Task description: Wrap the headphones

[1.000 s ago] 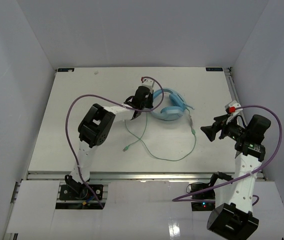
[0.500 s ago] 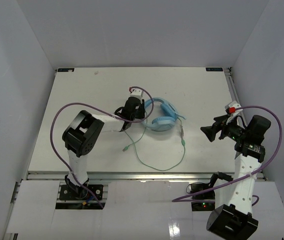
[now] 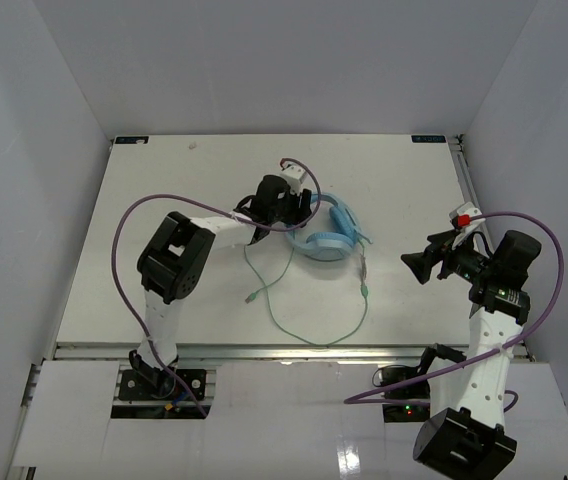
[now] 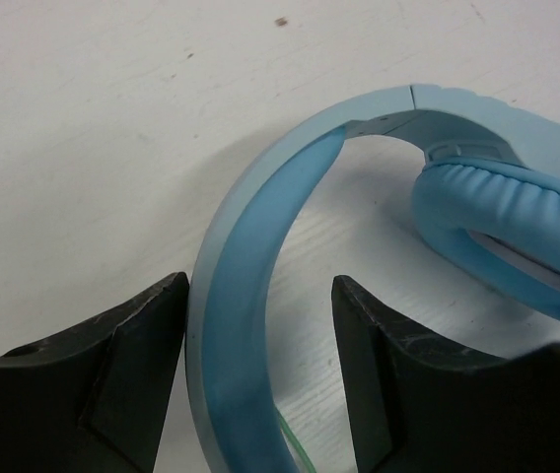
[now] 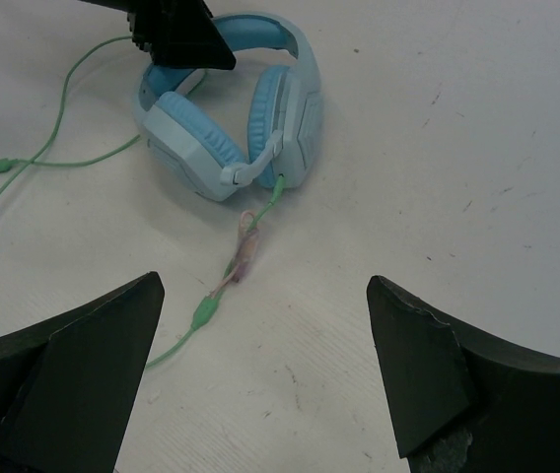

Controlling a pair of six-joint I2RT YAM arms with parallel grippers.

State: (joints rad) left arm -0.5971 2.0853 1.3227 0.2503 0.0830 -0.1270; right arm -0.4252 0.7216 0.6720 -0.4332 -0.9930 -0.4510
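Left claw (image 4: 260, 291) has opened astride the headphones (image 3: 326, 235), well inside table (image 3: 164, 180) edges.

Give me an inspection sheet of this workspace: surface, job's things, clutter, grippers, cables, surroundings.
Surface: white table, with a few small dark specks.
Job's things: headphones lie mid-table. Their green cable sprawls in a loose loop toward the near edge, plug free; not wrapped.
Clutter: nothing seen.
Grippers: left gripper is open, its jaws straddling the headband without clamping it. Right gripper is open and empty, off to the right of the headphones.
Cables: purple cables loop alongside both arms, clear of the headphones.
Surroundings: plain pale walls on three sides.
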